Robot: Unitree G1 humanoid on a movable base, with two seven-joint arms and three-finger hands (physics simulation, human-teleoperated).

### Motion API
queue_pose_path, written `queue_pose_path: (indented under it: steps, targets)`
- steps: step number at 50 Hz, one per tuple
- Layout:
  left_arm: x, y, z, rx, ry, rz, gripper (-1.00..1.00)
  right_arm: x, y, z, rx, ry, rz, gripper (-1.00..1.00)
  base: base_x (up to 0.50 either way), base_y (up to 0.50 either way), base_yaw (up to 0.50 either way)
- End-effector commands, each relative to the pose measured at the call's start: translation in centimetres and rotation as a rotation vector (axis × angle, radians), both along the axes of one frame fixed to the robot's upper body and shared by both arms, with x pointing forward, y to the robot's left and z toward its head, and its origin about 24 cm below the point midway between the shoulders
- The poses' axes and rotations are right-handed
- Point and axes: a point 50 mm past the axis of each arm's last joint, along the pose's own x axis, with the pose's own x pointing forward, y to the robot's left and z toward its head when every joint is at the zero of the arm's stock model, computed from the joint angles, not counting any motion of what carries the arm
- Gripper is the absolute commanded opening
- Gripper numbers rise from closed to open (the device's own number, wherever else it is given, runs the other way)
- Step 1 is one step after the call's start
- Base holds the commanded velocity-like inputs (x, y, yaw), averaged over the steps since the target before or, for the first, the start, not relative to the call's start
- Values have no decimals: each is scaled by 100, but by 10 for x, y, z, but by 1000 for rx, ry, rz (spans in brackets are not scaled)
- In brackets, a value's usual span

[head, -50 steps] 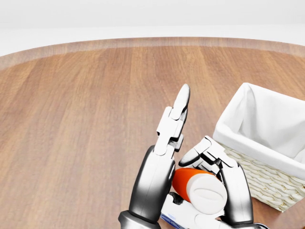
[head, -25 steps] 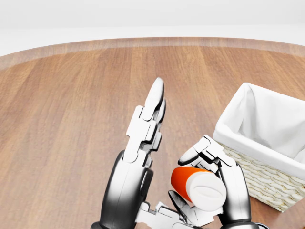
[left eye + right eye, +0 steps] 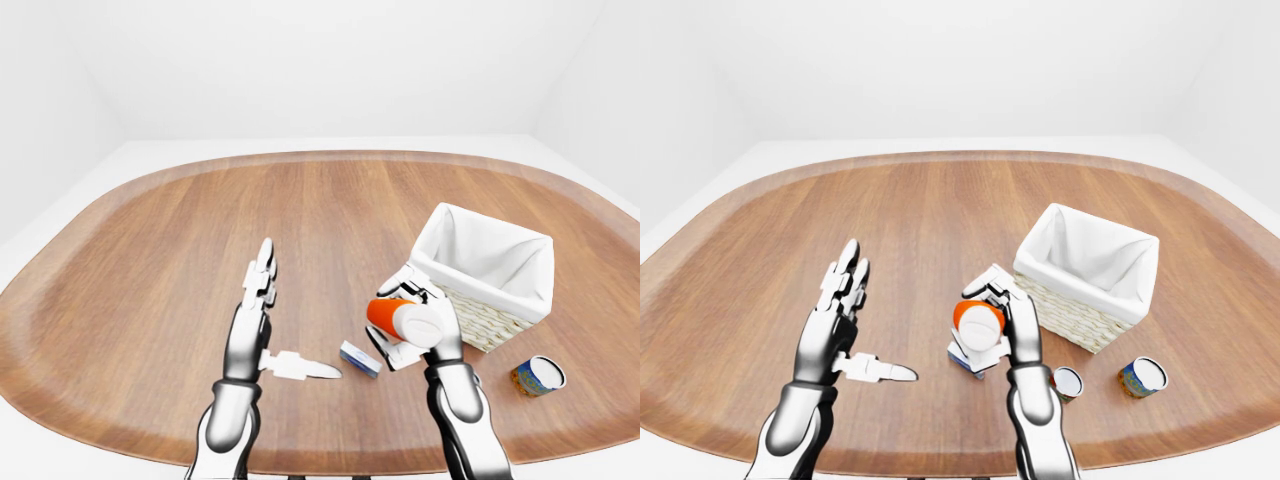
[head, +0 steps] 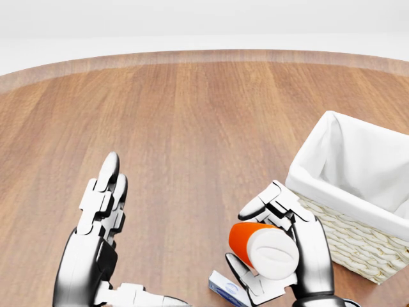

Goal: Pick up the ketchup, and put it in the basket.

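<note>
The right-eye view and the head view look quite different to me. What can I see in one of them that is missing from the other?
Only the right-eye view shows two cans lying on the table below the basket, the table's far corners, and the white room walls. The head view adds nothing of its own; it only sits closer. Both show the ketchup gripped in the right hand, the open left hand, the white-lined basket, a small blue box and the wooden table.

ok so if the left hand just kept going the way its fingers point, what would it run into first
Probably nothing: the left hand is open, fingers aimed toward the top of the left-eye view over bare table. The basket and the ketchup in the right hand lie off to the right of that line.
</note>
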Motion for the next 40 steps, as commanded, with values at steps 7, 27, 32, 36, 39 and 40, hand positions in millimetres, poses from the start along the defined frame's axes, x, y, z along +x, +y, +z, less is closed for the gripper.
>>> queue_pose_path:
  steps: [7, 27, 32, 36, 39, 40]
  targets:
    - [22, 56, -45, -44, 168, 151, 100, 5, -2, -1, -26, -16, -40, -100, 0, 0, 0]
    - [26, 56, -48, -44, 191, 175, 100, 4, -5, 1, 3, 0, -46, -100, 0, 0, 0]
    - [26, 55, -50, -38, 194, 170, 100, 4, -5, 2, -3, 2, -54, -100, 0, 0, 0]
    - [26, 56, -49, -39, 197, 169, 100, 4, -8, 3, -9, 2, -67, -100, 0, 0, 0]
    - [26, 55, -49, -37, 196, 169, 100, 4, -10, 3, -13, 2, -78, -100, 0, 0, 0]
    - [26, 55, -50, -37, 197, 168, 100, 5, -12, 2, -30, 9, -93, -100, 0, 0, 0]
